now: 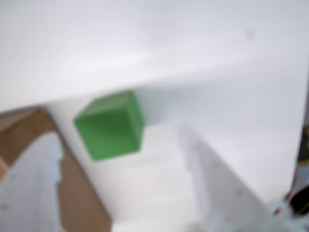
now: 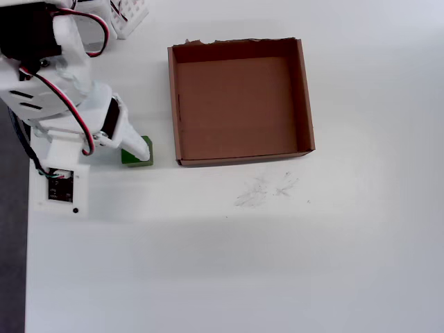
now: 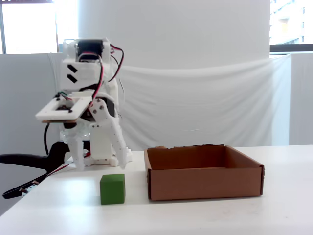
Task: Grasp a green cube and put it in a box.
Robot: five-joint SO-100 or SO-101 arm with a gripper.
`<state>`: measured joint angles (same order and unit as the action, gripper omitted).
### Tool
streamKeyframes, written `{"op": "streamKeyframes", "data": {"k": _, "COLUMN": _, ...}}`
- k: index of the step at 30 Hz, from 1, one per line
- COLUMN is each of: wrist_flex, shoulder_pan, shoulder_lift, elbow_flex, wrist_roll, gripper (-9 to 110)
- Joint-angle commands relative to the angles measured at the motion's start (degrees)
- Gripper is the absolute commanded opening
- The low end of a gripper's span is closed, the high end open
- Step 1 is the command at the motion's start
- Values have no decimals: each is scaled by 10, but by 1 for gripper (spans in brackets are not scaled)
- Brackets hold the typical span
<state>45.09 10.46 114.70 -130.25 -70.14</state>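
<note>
Fingers [image 1: 120,183] are spread and empty, held above and straddling the green cube [image 1: 111,125] so it can be pinched, while the cube is left on the worktop [image 2: 229,263] just beside the empty box [image 2: 239,104].

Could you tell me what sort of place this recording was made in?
Probably an office or lab corner set up for robot trials: a plain white table, a white cloth backdrop hung behind it, and bright windows above.
</note>
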Motion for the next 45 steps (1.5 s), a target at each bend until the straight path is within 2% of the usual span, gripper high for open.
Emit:
{"op": "streamKeyframes", "data": {"k": 1, "wrist_flex": -13, "shoulder_pan": 15, "shoulder_lift": -7, "elbow_flex": 22, "wrist_roll": -6, "gripper": 33}}
{"op": "streamKeyframes", "data": {"k": 18, "wrist_flex": -57, "shoulder_pan": 62, "shoulder_lift": -53, "elbow_flex": 3, "wrist_roll": -4, "gripper": 31}}
{"op": "streamKeyframes", "data": {"k": 26, "wrist_flex": -140, "shoulder_pan": 71, "shoulder_lift": -62, "elbow_flex": -53, "wrist_roll": -4, "gripper": 26}}
{"op": "streamKeyframes", "data": {"k": 45, "wrist_flex": -167, "shoulder_pan": 77, "shoulder_lift": -69, "elbow_flex": -72, "wrist_roll": -4, "gripper": 16}}
